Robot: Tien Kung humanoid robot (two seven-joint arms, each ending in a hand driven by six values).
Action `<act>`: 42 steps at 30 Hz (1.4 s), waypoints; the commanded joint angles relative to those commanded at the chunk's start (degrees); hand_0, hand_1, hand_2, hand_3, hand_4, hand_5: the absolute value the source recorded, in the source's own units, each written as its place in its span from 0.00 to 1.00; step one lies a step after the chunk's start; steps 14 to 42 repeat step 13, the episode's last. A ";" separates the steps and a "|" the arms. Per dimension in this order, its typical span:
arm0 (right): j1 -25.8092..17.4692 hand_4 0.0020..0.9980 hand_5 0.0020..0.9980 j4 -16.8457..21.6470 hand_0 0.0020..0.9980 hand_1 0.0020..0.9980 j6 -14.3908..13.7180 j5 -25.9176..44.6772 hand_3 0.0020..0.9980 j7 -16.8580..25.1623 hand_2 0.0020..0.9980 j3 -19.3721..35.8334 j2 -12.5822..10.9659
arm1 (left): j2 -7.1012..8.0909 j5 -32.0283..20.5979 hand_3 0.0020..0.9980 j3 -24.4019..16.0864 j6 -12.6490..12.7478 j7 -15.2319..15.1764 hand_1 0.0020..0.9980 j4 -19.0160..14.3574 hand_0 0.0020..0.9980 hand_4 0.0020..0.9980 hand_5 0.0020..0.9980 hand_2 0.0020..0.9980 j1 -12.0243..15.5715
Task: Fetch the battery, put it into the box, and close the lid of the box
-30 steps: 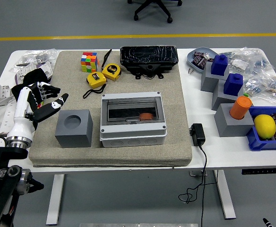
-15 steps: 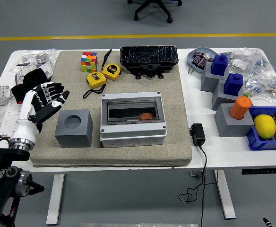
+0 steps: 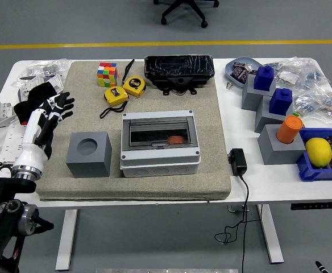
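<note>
The left hand (image 3: 48,116) hangs over the left edge of the grey mat (image 3: 211,148), fingers spread and holding nothing, just left of a grey block (image 3: 88,154) with a round hollow in its top. Right of the block sits the grey box (image 3: 160,142) — its clear lid (image 3: 161,132) down, an orange battery (image 3: 175,140) showing through it. Behind it lie two yellow tape measures (image 3: 125,89), a colour cube (image 3: 107,74) and a black tray (image 3: 178,70). Off the mat to the right stand grey blocks with blue (image 3: 263,77) and orange (image 3: 290,128) pieces, a lemon (image 3: 318,152) in a blue bin — and a black adapter (image 3: 237,161) by the mat's edge.
</note>
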 joint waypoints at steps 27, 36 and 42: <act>0.08 1.00 1.00 0.00 0.89 0.86 -0.01 0.37 0.86 0.02 0.81 -0.26 0.09 | -0.02 -0.83 0.69 0.01 -0.03 -1.00 0.73 -0.09 0.71 1.00 0.77 0.68 -0.14; 0.08 1.00 1.00 0.00 0.89 0.86 -0.01 0.37 0.86 0.02 0.81 -0.26 0.09 | -0.02 -0.83 0.69 0.01 -0.03 -1.00 0.73 -0.09 0.71 1.00 0.77 0.68 -0.14; 0.08 1.00 1.00 0.00 0.89 0.86 -0.01 0.37 0.86 0.02 0.81 -0.26 0.09 | -0.02 -0.83 0.69 0.01 -0.03 -1.00 0.73 -0.09 0.71 1.00 0.77 0.68 -0.14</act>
